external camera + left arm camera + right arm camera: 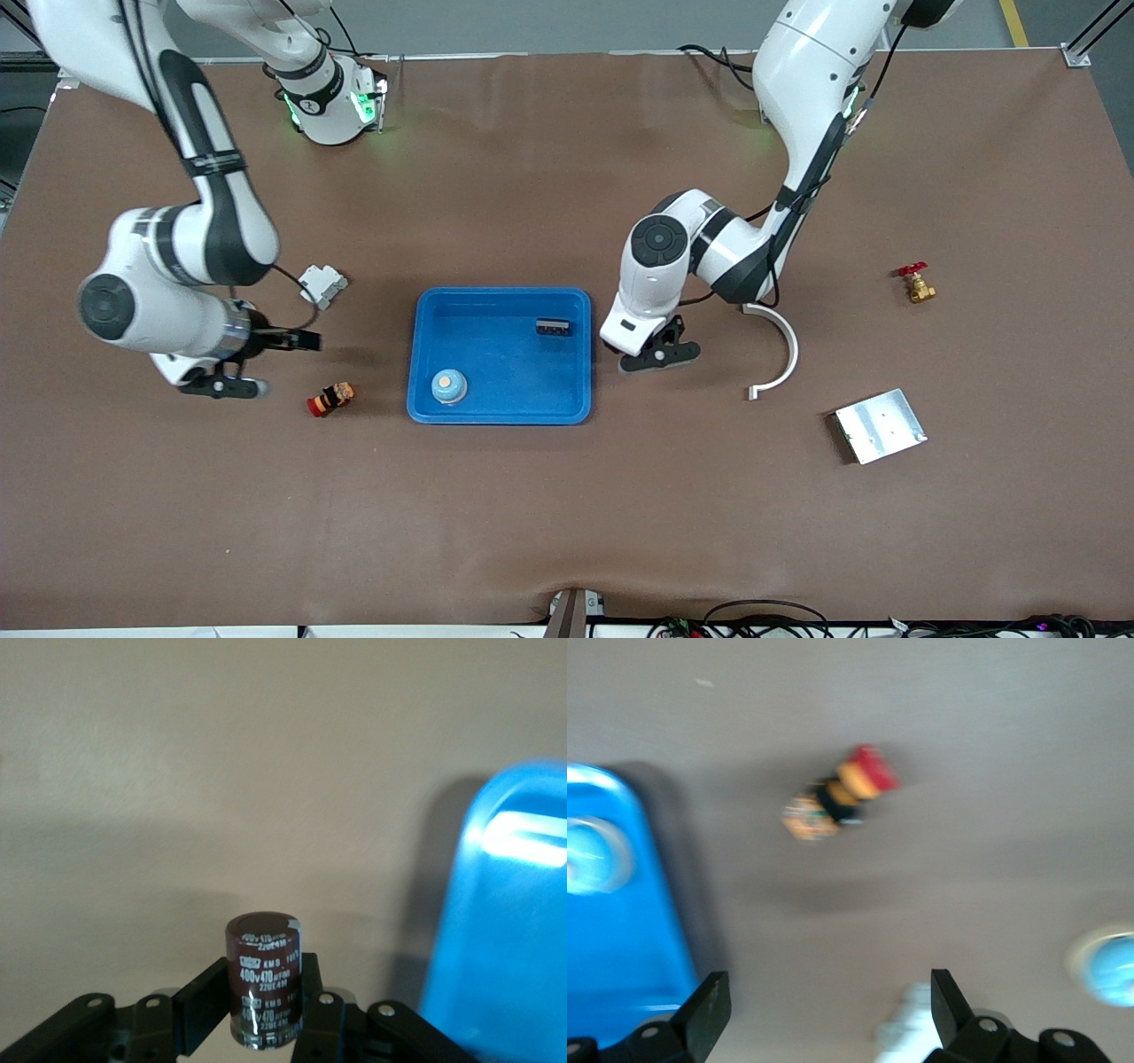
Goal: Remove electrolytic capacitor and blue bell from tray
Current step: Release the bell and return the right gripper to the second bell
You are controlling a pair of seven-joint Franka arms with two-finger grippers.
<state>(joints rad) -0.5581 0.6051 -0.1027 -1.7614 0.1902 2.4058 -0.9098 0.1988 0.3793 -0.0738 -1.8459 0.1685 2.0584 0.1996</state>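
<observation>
A dark brown capacitor (263,979) with white print stands upright between the fingers of my left gripper (261,1014), which is shut on it. In the front view that gripper (660,353) is low over the mat, beside the blue tray (500,409) at the left arm's end, and it hides the capacitor. A pale blue bell (449,386) with an orange top sits in the tray's near corner toward the right arm's end. It also shows in the right wrist view (585,855). My right gripper (221,385) is open and empty (824,1010), raised well over the mat toward the right arm's end.
A black part (553,327) lies in the tray. A red and yellow button (330,399) and a white connector (322,285) lie near the right gripper. A blurred pale blue round thing (1107,970) shows too. A white curved piece (771,315), metal plate (880,426) and brass valve (914,283) lie toward the left arm's end.
</observation>
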